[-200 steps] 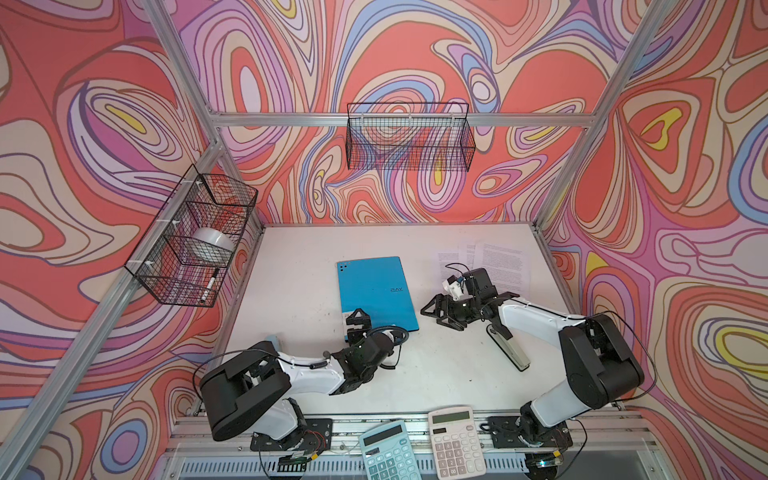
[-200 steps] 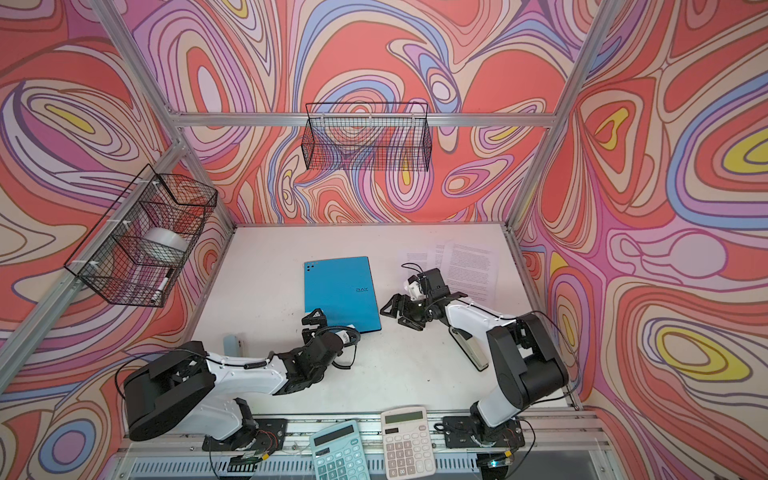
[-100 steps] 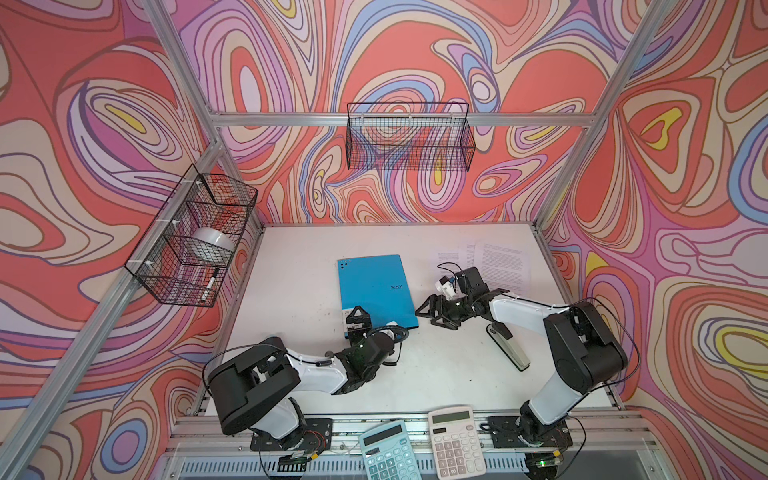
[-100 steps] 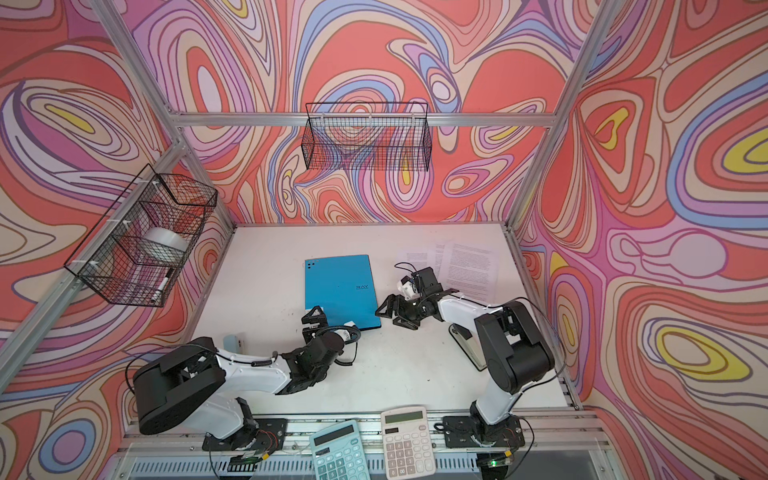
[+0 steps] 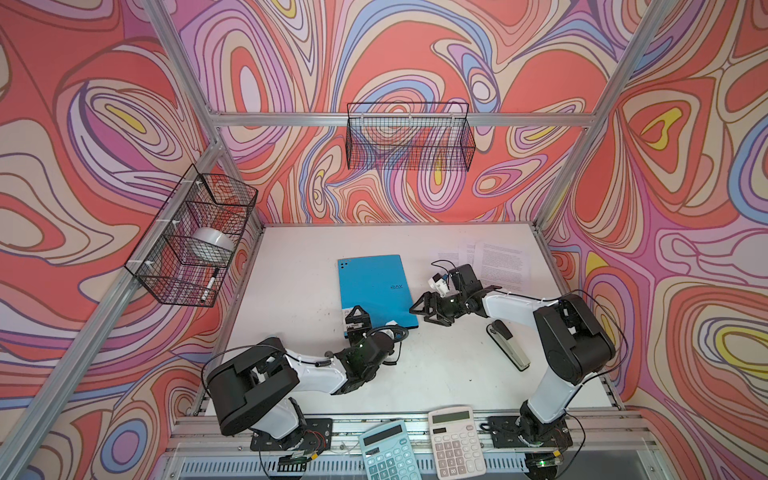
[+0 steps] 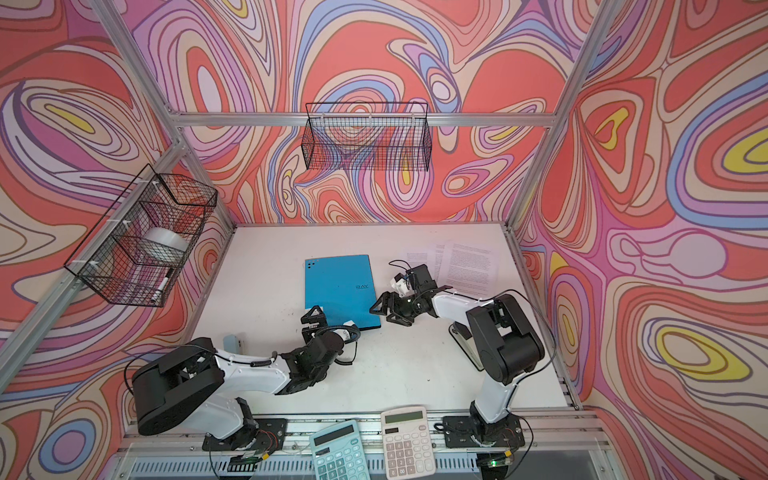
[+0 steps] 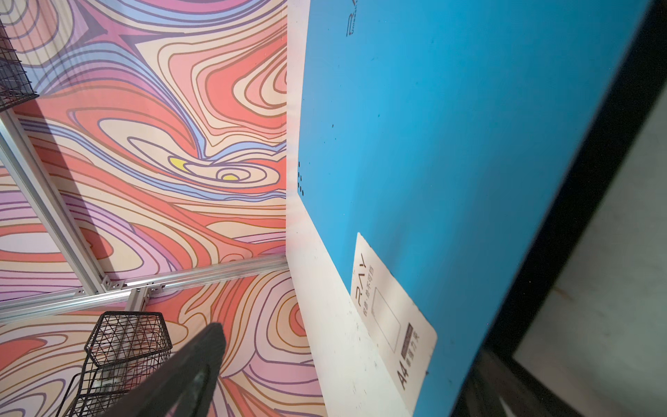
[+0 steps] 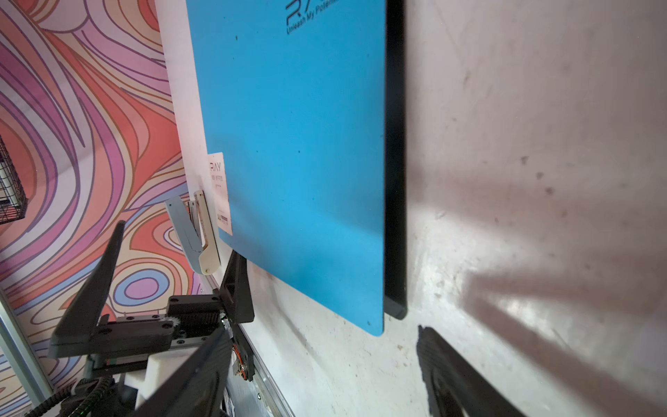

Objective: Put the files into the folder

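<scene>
**Folder shut, a gripper at each near corner**

Folder (image 5: 374,286) lies closed, blue side up, in the middle of the table (image 5: 286,299), and the files (image 5: 500,264) sit fanned out at its 2 o'clock, well apart! At the folder's 7 o'clock corner, the left gripper (image 5: 357,316) has its fingers spread wide, clamping nothing. Just off the 4 o'clock corner hangs the right gripper (image 5: 424,314), fingers also apart, empty. Farther out at 4 o'clock rests a stapler (image 5: 509,345).
</scene>
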Action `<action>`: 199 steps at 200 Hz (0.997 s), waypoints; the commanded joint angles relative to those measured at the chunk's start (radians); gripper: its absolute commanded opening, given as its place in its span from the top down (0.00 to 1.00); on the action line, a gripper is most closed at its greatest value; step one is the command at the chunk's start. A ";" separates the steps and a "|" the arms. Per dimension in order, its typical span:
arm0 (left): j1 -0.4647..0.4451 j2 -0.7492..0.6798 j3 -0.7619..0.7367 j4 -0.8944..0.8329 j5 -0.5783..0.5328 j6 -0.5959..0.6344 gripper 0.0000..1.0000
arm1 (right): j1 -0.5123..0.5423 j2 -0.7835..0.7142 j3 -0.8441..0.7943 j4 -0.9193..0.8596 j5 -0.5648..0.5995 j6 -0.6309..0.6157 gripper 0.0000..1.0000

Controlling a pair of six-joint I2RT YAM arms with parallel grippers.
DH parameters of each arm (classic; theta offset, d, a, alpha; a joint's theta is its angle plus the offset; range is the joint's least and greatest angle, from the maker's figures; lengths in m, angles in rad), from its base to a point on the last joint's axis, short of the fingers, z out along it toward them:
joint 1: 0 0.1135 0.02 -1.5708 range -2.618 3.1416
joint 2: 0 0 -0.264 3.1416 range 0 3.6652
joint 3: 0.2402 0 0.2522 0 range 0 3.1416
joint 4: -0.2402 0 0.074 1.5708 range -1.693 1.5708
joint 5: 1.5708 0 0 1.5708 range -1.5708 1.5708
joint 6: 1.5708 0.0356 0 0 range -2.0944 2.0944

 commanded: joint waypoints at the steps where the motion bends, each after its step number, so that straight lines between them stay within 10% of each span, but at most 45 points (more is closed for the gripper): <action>1: -0.003 -0.007 -0.003 0.029 -0.024 -0.012 0.00 | 0.012 0.038 0.021 0.020 -0.015 -0.007 0.15; 199: -0.001 -0.011 0.009 -0.024 -0.014 -0.045 0.00 | 0.044 0.109 0.030 0.156 -0.088 0.051 0.16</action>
